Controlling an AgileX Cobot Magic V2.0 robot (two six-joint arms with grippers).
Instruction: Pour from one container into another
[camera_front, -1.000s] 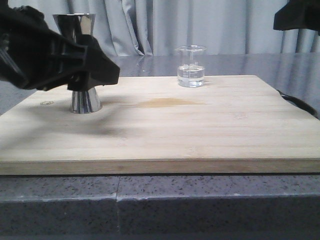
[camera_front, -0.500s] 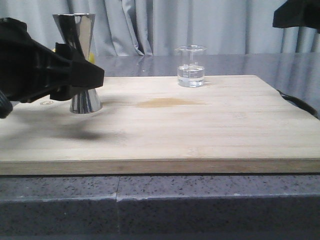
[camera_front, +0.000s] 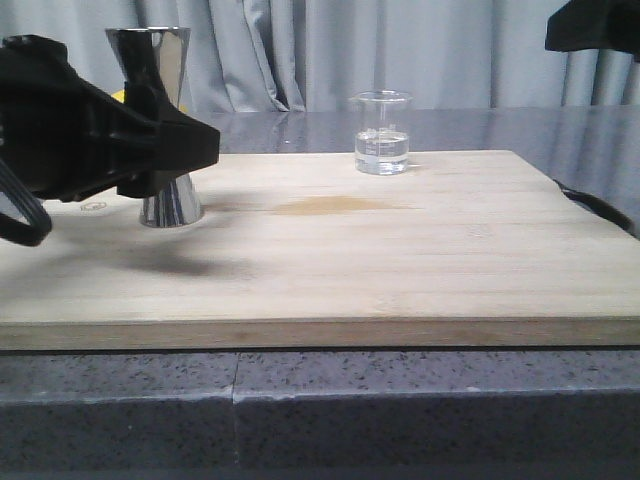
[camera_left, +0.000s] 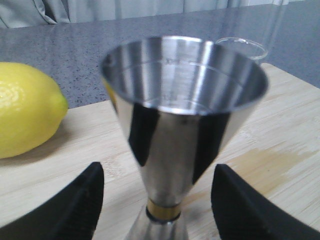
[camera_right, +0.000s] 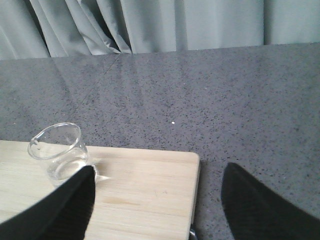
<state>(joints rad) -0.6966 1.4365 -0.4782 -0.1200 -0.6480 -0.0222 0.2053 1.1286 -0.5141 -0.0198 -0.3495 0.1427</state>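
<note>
The left gripper (camera_left: 157, 210) is seen with its fingers spread apart, one on each side of the steel jigger (camera_left: 182, 125) at the level of the gold band, with gaps visible on both sides. The jigger is stood upright near the left rear of the wooden board (camera_front: 400, 260), its lower cone resting on the wood. A lemon (camera_left: 27, 115) is seen just beside it in the left wrist view.

The right gripper (camera_right: 157, 205) is held high over the board's right rear corner, its fingers parted and nothing between them. The glass beaker (camera_front: 382, 132) is placed upright near the back edge of the board, well apart from the jigger, with clear liquid in its lower part.

The board is laid on a grey speckled countertop (camera_front: 300, 410), and a faint brownish stain (camera_front: 335, 206) is seen on the wood. Pale pleated curtains (camera_front: 400, 50) are hung behind.
</note>
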